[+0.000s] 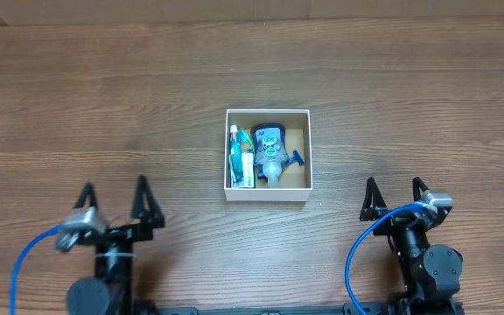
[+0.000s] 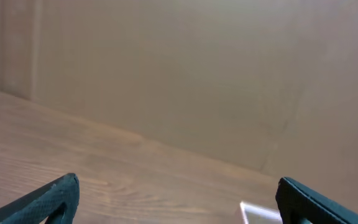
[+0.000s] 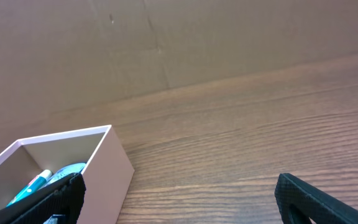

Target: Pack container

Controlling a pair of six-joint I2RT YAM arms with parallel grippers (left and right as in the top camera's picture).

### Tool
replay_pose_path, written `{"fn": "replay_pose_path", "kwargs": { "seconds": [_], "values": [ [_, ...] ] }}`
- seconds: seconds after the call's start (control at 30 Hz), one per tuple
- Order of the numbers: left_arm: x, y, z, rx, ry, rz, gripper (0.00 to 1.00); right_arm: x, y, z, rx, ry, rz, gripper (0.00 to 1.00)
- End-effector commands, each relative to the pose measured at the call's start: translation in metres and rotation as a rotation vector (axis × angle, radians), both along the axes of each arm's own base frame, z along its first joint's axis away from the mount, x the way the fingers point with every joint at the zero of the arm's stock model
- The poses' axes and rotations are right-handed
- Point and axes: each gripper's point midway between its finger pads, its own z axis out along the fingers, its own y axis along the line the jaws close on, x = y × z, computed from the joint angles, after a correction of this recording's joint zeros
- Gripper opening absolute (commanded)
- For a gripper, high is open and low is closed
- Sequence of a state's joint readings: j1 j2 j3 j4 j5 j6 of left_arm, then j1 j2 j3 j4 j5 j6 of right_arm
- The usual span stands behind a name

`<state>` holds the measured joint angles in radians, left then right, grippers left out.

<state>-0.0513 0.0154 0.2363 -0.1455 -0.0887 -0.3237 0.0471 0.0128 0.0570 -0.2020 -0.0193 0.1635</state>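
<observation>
The container (image 1: 267,194), a square white-walled box with a brown inside, sits at the middle of the table. In it lie a toothpaste tube (image 1: 240,159), a dark blue pouch (image 1: 269,138), a small clear bottle (image 1: 272,170) and a blue razor (image 1: 296,159). My left gripper (image 1: 115,198) is open and empty at the near left, well away from the box. My right gripper (image 1: 395,198) is open and empty at the near right. The right wrist view shows the box's white wall (image 3: 107,171) by the left finger. The left wrist view shows only a white corner (image 2: 257,213).
A brown cardboard wall (image 3: 166,43) stands along the far edge of the wooden table (image 1: 103,105). Blue cables (image 1: 24,258) run from both arms at the near edge.
</observation>
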Motion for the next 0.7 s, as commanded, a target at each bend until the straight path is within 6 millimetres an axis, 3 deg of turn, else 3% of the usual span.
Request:
{"fn": "replay_pose_path", "kwargs": {
  "seconds": [0.0,0.2,0.43,0.67],
  "values": [
    [0.013,-0.009,-0.044,0.072,0.048,-0.050,1.00,0.000,-0.001,0.004,0.000,-0.016,-0.005,1.00],
    [0.019,-0.009,-0.092,0.084,0.152,-0.049,1.00,0.000,-0.001,0.004,0.000,-0.016,-0.005,1.00],
    [0.019,-0.009,-0.092,0.286,0.151,-0.049,1.00,0.000,-0.001,0.004,0.000,-0.016,-0.005,1.00],
    [0.019,-0.009,-0.092,0.300,0.151,-0.049,1.00,0.000,-0.001,0.004,0.000,-0.016,-0.005,1.00]
  ]
}}
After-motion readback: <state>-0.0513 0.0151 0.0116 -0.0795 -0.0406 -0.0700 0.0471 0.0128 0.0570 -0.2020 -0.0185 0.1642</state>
